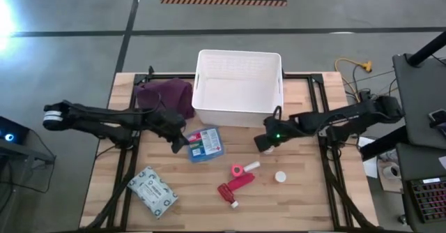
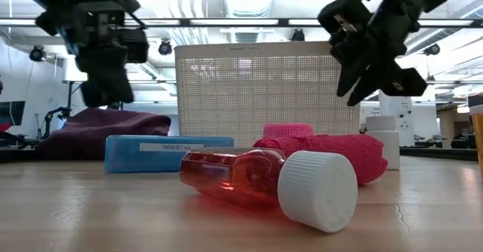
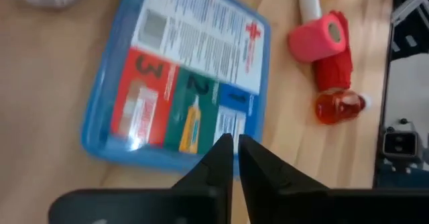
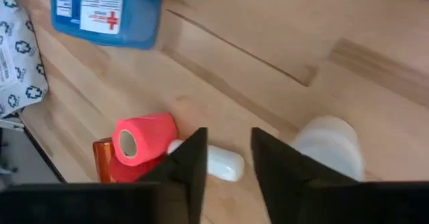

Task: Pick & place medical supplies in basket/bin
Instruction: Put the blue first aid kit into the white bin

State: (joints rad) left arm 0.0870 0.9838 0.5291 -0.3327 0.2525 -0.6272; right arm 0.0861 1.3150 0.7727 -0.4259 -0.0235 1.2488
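Note:
The white ribbed tub (image 1: 238,86) stands at the table's far middle. The blue box with the red-white label (image 1: 203,144) lies flat in front of it. My left gripper (image 1: 180,144) hovers shut over the box's left edge (image 3: 154,153), clear of it in the low view (image 2: 106,56). My right gripper (image 1: 265,144) hangs nearly shut in the air (image 2: 370,63), right of the box. Under it lie the pink tape roll (image 4: 142,140), a small white bottle on its side (image 4: 218,162) and an upright white bottle (image 4: 328,150). The red tube (image 1: 233,188) and the grey-white packet (image 1: 152,191) lie nearer.
A maroon-purple cloth (image 1: 167,97) is bunched left of the tub, by my left arm. Cables and dark equipment (image 1: 418,121) sit past the table's right edge. Bare wood shows near the tub's front wall and at the table's near right.

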